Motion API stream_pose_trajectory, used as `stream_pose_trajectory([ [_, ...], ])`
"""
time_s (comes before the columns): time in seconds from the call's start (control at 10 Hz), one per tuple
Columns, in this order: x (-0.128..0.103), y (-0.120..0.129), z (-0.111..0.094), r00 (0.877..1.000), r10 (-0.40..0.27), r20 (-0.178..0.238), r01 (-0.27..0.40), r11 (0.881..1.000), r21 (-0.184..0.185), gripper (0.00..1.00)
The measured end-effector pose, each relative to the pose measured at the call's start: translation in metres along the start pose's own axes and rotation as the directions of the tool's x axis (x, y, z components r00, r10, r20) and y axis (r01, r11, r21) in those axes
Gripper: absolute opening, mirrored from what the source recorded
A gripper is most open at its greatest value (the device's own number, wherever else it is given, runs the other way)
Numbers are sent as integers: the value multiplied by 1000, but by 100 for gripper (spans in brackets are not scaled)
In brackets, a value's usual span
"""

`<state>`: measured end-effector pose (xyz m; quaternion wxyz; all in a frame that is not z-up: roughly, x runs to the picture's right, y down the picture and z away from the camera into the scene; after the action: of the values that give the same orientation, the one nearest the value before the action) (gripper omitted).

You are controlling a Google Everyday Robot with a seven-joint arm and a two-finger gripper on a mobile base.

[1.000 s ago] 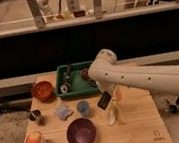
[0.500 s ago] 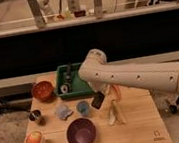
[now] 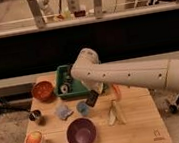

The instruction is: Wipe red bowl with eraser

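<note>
Single camera view. The gripper (image 3: 93, 97) hangs over the middle of the wooden table (image 3: 142, 129). It is at the near right corner of the green tray (image 3: 59, 76), just right of a small blue cup (image 3: 82, 107). A dark block at its tip appears to be the eraser (image 3: 91, 102); I cannot tell how the tool is set. The red bowl (image 3: 43, 90) sits far left on the table, beside the tray and well apart from the gripper. Nearer lie a purple bowl (image 3: 81, 133), an orange-and-white cup (image 3: 35, 141), a metal cup (image 3: 35, 116) and a blue-grey pad (image 3: 63, 111). A dark wall (image 3: 30, 54) runs behind, with bottles (image 3: 72, 0) above it.
</note>
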<state>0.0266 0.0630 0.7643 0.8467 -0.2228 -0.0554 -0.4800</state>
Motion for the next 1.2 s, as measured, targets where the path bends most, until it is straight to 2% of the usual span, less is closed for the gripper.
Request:
stream_pose_trajectory([
  [0.1,1,-2,0,1000,-3,-1,3,1000,4,0],
  [0.3,-3,-30,-2,1000,-20,0,20,999,31,0],
  [0.6,-2,-41,-1,1000,-30,2,30,998,49,0],
  [0.9,-10,-73,1,999,-44,7,43,997,68,0],
  [1.2,2,-87,7,998,-52,17,50,995,90,0],
])
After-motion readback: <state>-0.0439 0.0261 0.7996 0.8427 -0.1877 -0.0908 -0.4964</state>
